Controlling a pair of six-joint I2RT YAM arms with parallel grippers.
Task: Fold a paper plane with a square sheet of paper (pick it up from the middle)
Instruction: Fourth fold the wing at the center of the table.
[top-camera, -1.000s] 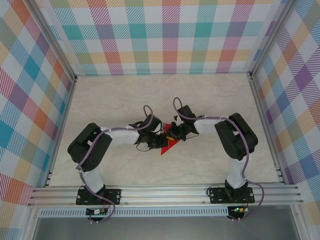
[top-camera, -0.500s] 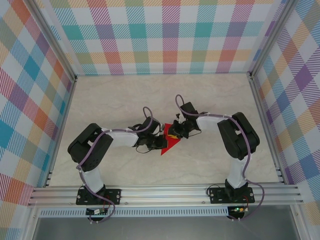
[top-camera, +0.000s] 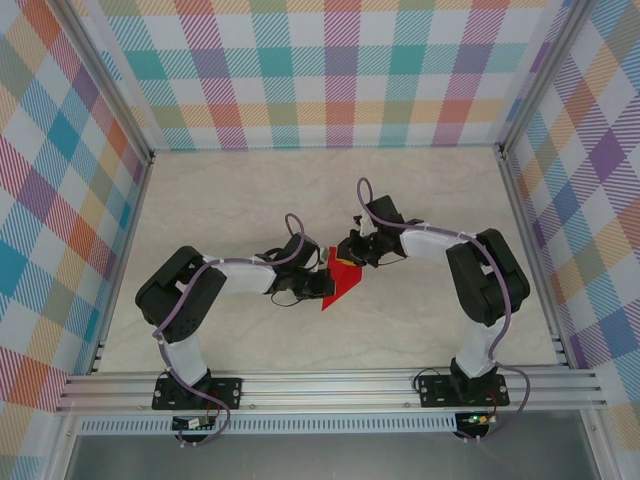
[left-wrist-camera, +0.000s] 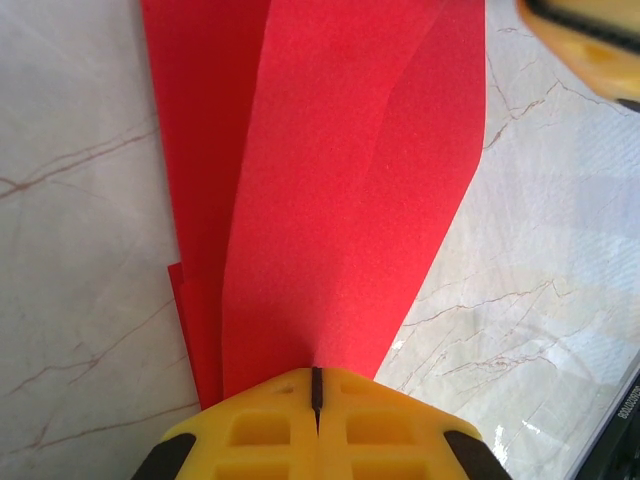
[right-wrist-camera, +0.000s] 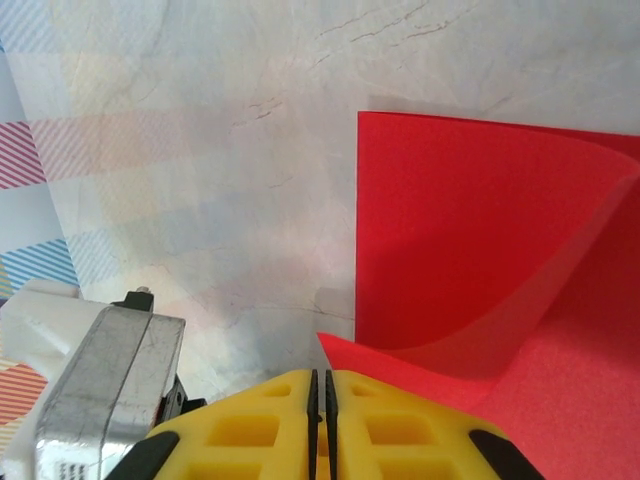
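Left gripper (left-wrist-camera: 316, 385) clamps the red sheet of paper (left-wrist-camera: 340, 200), far end cropped; right gripper (right-wrist-camera: 320, 378) hovers by its curled edge.

Bright red paper (left-wrist-camera: 340, 200), yellow left tool (left-wrist-camera: 316, 395) and right tool (right-wrist-camera: 320, 390), cream veined table (top-camera: 220, 190), pastel plaid walls (top-camera: 330, 70).

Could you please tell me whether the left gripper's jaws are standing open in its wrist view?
No, on the left gripper the yellow jaws meet at a thin seam, pinching the red paper.
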